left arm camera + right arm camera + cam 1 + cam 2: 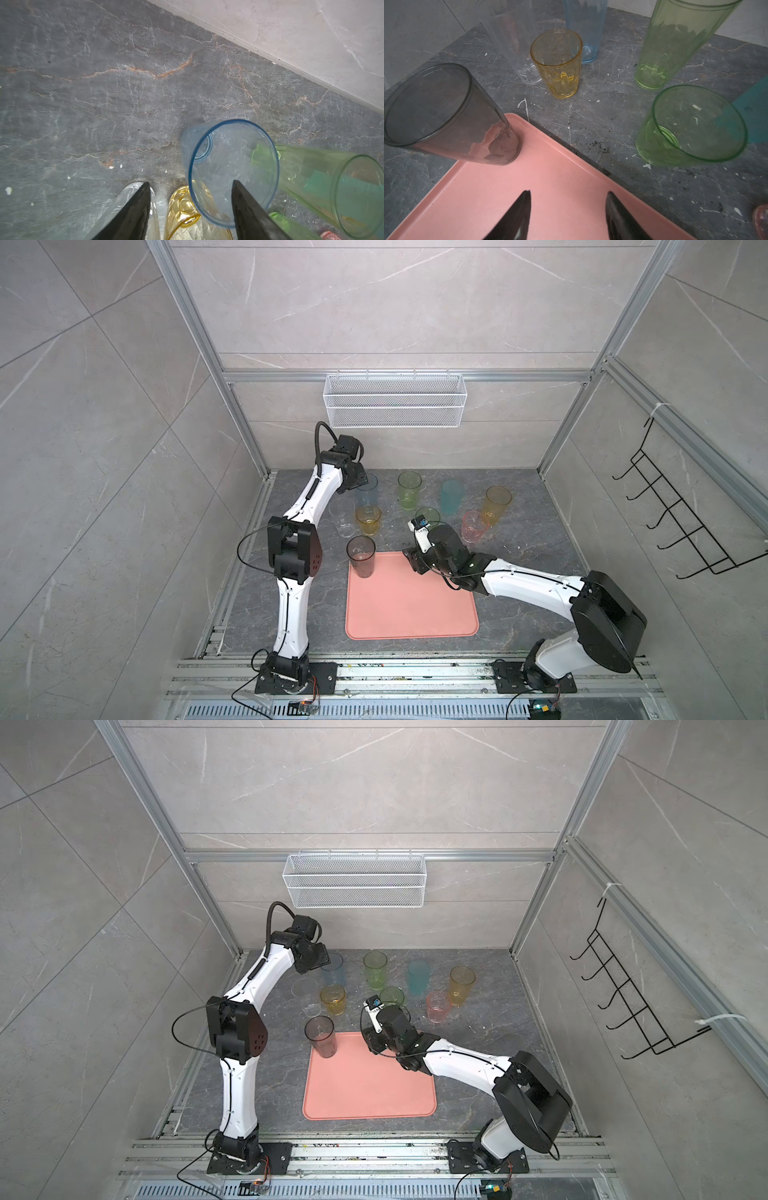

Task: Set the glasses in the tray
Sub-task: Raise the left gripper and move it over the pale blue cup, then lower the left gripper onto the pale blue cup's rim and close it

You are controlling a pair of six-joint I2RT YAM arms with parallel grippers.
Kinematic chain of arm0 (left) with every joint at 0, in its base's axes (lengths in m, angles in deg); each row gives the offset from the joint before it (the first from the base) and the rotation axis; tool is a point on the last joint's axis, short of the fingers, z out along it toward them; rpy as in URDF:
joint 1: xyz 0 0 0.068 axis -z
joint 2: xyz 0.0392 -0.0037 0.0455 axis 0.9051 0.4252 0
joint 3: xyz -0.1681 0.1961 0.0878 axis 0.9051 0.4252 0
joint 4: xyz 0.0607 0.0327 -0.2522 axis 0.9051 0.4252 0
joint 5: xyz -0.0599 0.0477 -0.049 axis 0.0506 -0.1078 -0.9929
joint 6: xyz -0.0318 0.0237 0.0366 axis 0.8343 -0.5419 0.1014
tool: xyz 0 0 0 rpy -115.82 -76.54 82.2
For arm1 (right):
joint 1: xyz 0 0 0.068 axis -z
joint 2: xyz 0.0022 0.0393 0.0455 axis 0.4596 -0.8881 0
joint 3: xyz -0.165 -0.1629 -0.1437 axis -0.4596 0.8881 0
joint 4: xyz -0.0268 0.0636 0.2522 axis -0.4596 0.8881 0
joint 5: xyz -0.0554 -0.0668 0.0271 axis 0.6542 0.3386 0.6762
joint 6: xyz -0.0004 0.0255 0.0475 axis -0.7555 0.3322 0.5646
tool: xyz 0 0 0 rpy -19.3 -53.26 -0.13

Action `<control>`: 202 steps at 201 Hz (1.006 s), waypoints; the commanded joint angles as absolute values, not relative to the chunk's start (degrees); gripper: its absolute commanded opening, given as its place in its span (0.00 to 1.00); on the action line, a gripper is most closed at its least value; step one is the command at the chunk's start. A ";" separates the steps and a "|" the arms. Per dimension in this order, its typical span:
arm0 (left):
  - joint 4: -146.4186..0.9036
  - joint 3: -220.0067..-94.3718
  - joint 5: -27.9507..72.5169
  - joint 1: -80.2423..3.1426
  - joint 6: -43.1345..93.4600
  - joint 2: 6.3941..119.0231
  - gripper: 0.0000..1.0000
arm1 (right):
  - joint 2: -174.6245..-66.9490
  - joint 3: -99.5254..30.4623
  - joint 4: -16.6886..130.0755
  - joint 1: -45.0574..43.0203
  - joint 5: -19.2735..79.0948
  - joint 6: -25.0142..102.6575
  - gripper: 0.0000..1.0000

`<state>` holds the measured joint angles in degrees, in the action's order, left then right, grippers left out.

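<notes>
The salmon-pink tray [409, 610] lies at the front centre. A smoky grey glass [361, 558] stands upright on its far left corner. The other glasses stand on the dark stone behind it: blue [369, 489], clear [343, 518], amber [368, 519], yellow-green [409, 489], green [427, 516], teal [452, 495], pink [473, 526] and orange [496, 504]. My left gripper [189, 182] is open above the blue glass [232, 166]; one finger is over its mouth, the other over the clear glass [133, 193]. My right gripper [569, 192] hangs open over the tray's [550, 187] far edge, holding nothing.
A white wire basket [395, 400] hangs on the back wall above the glasses. A black hook rack [673, 506] is fixed to the right wall. Aluminium frame posts stand at the back corners, and rails run along the front edge.
</notes>
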<state>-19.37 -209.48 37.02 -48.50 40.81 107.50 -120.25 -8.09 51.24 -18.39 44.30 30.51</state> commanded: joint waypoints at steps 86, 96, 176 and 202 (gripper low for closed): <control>-20.41 -212.72 34.11 -49.08 41.81 110.46 0.41 | -119.10 -7.81 50.47 -18.93 44.01 31.94 0.59; -20.38 -212.59 34.07 -49.08 41.82 110.47 0.39 | -119.03 -7.72 50.47 -18.95 44.07 31.96 0.59; -20.84 -212.12 33.50 -49.11 42.28 110.85 0.26 | -119.03 -7.72 50.51 -19.06 44.27 31.99 0.58; -20.84 -212.02 33.50 -49.18 42.32 110.91 0.22 | -119.09 -7.81 50.47 -19.08 44.09 32.08 0.58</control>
<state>-20.14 -210.77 34.18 -48.85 41.72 111.02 -120.25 -8.09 51.24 -18.66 44.26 30.82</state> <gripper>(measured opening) 0.233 0.585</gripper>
